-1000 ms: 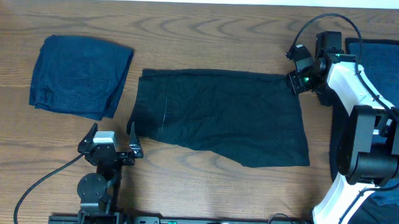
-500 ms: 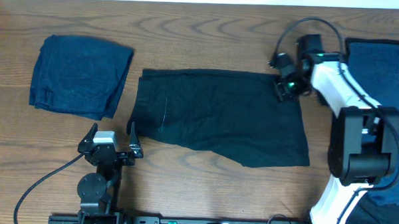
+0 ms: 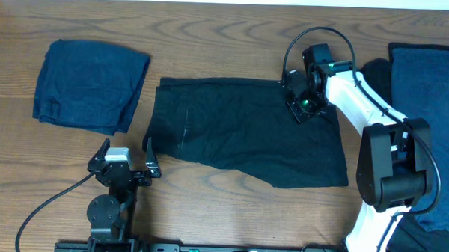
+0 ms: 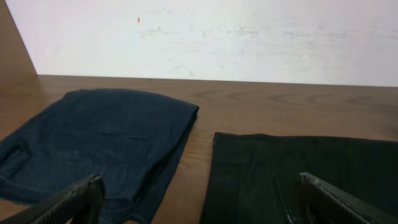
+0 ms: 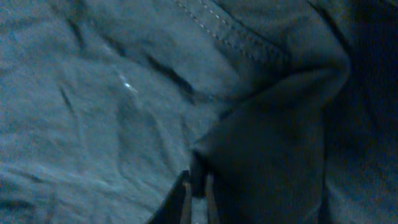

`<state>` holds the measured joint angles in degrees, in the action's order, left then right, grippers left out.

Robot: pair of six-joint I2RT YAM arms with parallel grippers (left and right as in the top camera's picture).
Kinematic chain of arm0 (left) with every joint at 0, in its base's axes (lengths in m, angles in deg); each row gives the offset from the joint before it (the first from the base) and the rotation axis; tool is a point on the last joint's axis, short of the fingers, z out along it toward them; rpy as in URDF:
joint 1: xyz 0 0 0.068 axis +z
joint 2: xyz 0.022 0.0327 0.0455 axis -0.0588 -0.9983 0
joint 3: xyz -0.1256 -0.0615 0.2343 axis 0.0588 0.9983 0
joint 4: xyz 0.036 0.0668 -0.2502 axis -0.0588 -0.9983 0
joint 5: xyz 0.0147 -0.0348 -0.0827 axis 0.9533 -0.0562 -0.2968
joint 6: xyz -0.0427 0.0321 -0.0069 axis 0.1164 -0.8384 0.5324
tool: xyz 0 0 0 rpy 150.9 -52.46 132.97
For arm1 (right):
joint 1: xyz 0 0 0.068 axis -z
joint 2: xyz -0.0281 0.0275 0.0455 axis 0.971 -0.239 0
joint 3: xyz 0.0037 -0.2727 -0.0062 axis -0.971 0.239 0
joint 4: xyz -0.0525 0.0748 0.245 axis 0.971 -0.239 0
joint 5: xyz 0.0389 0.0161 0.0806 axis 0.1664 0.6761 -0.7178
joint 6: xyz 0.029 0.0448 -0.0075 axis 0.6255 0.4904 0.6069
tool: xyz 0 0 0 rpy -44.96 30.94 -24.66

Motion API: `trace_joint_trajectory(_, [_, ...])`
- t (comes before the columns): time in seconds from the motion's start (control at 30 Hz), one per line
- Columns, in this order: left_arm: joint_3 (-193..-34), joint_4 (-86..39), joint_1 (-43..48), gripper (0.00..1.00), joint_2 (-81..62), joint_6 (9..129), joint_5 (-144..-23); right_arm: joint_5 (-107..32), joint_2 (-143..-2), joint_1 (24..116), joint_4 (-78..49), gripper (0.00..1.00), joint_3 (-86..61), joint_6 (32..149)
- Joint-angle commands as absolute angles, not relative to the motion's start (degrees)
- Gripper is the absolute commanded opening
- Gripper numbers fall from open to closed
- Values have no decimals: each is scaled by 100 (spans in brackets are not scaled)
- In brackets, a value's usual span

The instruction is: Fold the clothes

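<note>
A black garment (image 3: 247, 130) lies spread flat in the middle of the table. My right gripper (image 3: 299, 99) is shut on its top right corner and holds that corner folded over the cloth. In the right wrist view the fingers (image 5: 198, 186) pinch a dark fold of the black garment (image 5: 124, 93). A folded navy garment (image 3: 90, 84) lies at the far left. My left gripper (image 3: 124, 158) is open and empty near the front edge, just left of the black garment. In the left wrist view its fingers (image 4: 199, 202) frame the navy garment (image 4: 99, 143) and the black garment (image 4: 298, 168).
A pile of navy garments (image 3: 435, 96) lies at the right edge, behind my right arm. A pale wall (image 4: 205, 37) runs along the table's far side. Bare wood (image 3: 235, 44) shows along the back.
My right gripper has moved left along the back edge, dragging the black garment's top right corner inward over the cloth. The left arm has not moved.
</note>
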<state>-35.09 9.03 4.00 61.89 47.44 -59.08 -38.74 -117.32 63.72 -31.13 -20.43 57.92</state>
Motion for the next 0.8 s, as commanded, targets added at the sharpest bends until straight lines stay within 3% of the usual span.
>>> trace_joint_trajectory(0.0, [-3417,693,378,98,6194,4707,-5840,-3585,-11569,6351,-3107,18,-2046,5882])
trace_joint_trajectory(0.07, [-3417,693,378,98,6194,4709,-5842,-3509,-11569,6351,-3094,28,-2046,5884])
trace_joint_trajectory(0.37, [-3417,693,378,98,6194,4709,-5842,-3190,-11569,6351,-2869,52,-2046,5878])
trace_joint_trajectory(0.53, [-3417,693,378,98,6194,4709,-5840,-2903,-11569,6351,-2705,59,-2046,5864])
trace_joint_trajectory(0.77, [-3417,693,378,98,6194,4709,-5842,-2663,-11569,6351,-2480,60,-2046,5663])
